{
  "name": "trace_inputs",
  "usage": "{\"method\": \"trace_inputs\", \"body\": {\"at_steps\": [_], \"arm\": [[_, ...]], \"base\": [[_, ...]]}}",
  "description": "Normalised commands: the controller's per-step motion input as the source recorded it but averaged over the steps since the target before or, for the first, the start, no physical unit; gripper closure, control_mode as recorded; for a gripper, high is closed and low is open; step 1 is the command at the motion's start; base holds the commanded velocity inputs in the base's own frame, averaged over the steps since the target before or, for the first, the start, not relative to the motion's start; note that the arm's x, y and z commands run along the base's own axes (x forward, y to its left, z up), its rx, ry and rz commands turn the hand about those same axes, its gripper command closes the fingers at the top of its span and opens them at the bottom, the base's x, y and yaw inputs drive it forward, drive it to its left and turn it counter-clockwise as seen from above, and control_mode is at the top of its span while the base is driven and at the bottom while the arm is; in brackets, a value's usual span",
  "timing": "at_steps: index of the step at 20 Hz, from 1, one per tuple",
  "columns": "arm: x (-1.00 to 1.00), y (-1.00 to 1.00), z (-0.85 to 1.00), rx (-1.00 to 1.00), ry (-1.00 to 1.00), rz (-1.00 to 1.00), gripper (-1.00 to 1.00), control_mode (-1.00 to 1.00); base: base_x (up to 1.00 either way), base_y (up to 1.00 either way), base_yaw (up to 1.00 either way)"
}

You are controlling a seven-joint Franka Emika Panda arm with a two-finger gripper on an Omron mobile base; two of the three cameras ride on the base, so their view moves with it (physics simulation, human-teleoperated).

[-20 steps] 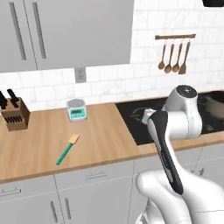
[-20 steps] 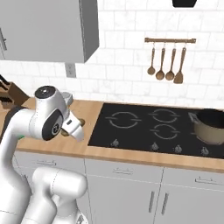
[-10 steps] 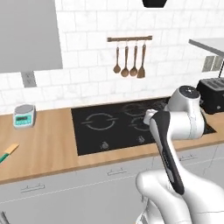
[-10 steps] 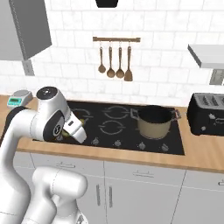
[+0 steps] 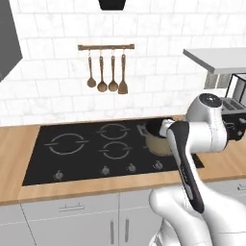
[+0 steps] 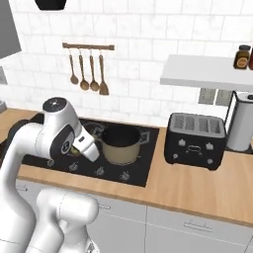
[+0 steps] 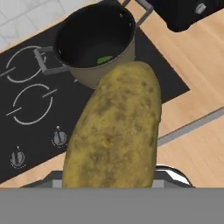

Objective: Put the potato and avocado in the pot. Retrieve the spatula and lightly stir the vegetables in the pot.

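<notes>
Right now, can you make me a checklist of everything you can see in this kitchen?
Surface: wooden counter with a black four-ring cooktop.
Job's things: round tan-bronze metal pot sits on the cooktop's right side, something small and green inside it; big brown speckled potato is held in front of the hand camera, short of the pot.
Clutter: black four-slot toaster right of the cooktop; silver canister; dark jar on a white shelf.
Pincer: shut on the potato; its fingertips are hidden.
Cables: nothing seen.
Surroundings: white tiled wall, wooden rail of hanging brown utensils, grey cupboards below.
</notes>
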Motion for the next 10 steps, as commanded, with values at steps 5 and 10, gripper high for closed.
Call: {"method": "trace_inputs", "body": {"at_steps": [5,10], "arm": [[0.16,-0.22,0.12,0.03,0.00,0.07,1.00,-1.00],[0.84,-0.12,0.03,0.01,0.01,0.13,1.00,-1.00]], "base": [[0.34,-0.43,0.15],[0.00,0.00,0.00]]}}
